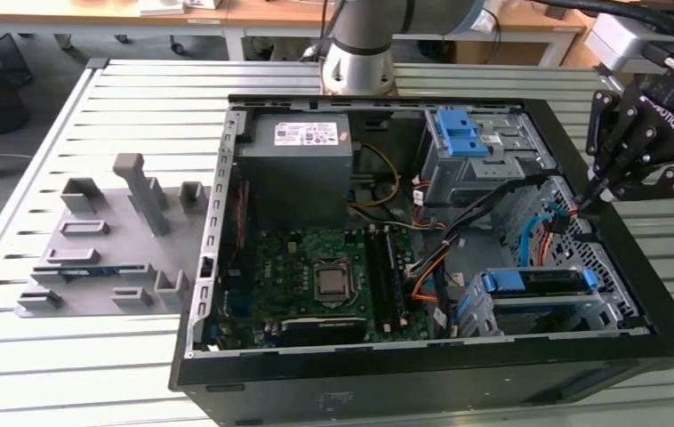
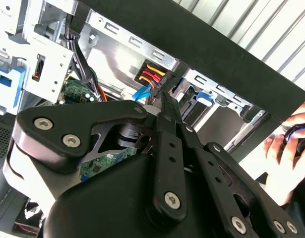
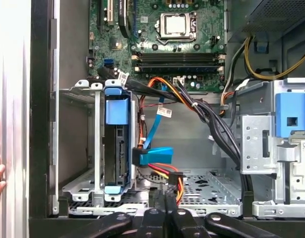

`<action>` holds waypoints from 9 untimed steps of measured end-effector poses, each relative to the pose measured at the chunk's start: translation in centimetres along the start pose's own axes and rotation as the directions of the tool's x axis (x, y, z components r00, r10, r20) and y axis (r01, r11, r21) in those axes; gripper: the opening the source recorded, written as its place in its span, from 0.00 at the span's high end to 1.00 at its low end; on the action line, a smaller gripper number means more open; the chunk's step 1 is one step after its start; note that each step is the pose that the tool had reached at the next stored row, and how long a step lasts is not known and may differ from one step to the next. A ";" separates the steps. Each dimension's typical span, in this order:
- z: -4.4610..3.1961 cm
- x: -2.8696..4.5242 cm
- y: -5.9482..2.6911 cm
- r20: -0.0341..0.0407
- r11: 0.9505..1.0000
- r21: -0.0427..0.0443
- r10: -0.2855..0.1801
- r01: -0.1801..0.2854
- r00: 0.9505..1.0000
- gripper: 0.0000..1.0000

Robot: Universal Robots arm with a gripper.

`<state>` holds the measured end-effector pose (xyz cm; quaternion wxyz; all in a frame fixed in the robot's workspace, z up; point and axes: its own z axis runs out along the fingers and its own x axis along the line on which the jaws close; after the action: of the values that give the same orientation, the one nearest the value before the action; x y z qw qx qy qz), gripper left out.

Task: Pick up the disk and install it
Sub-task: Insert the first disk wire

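Disk sits in drive cage; judged late install stage. Pincer narrow, tips together, empty, beside power connector; cabling calls for exact alignment.

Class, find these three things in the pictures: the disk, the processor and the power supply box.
disk (image 3: 116,153), first wrist view, dark edge between its blue carrier ends.
processor (image 1: 332,283), exterior view, middle of its metal lid.
power supply box (image 1: 301,182), exterior view, grey face below its sticker.
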<state>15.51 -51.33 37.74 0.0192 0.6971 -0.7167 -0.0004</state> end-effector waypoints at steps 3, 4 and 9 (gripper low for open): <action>0.00 -0.61 0.02 -0.009 1.000 0.000 0.000 0.000 1.000 0.82; 0.02 -0.78 0.02 -0.016 1.000 0.000 0.001 -0.001 1.000 0.81; 0.33 -1.04 0.02 -0.063 1.000 0.002 0.002 -0.002 0.998 0.75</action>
<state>15.52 -50.29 37.38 0.0413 0.6961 -0.7164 0.0223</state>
